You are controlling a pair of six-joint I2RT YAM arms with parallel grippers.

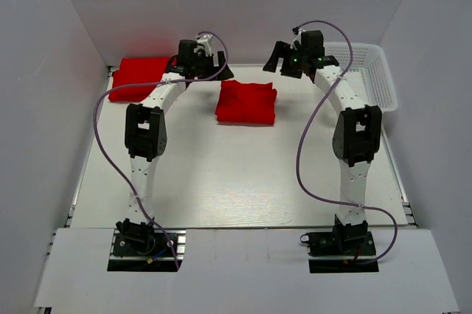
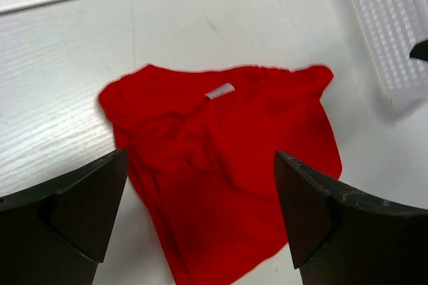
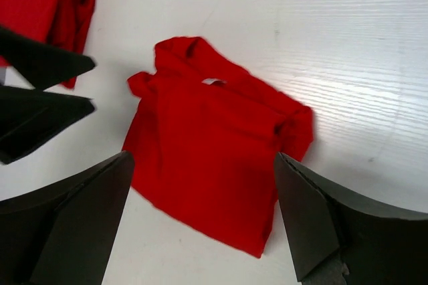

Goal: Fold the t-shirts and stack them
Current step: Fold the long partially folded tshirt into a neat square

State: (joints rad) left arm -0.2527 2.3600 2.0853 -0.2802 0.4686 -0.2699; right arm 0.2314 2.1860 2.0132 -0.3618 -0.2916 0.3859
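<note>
First, with left hand (image 2: 200, 195) and right hand (image 3: 200, 188) both spread and empty, pinch the folded shirt (image 1: 247, 102) below them through all layers; lift level.

One t-shirt (image 1: 246, 102) lies on the table (image 1: 221, 174), below and between the left gripper (image 2: 200, 156) and the right gripper (image 3: 204, 158). A second t-shirt (image 1: 139, 77) lies on the table to the left of the left gripper, near the far corner. The basket (image 1: 369, 71) sits to the right of the right gripper, well apart from both shirts.
</note>
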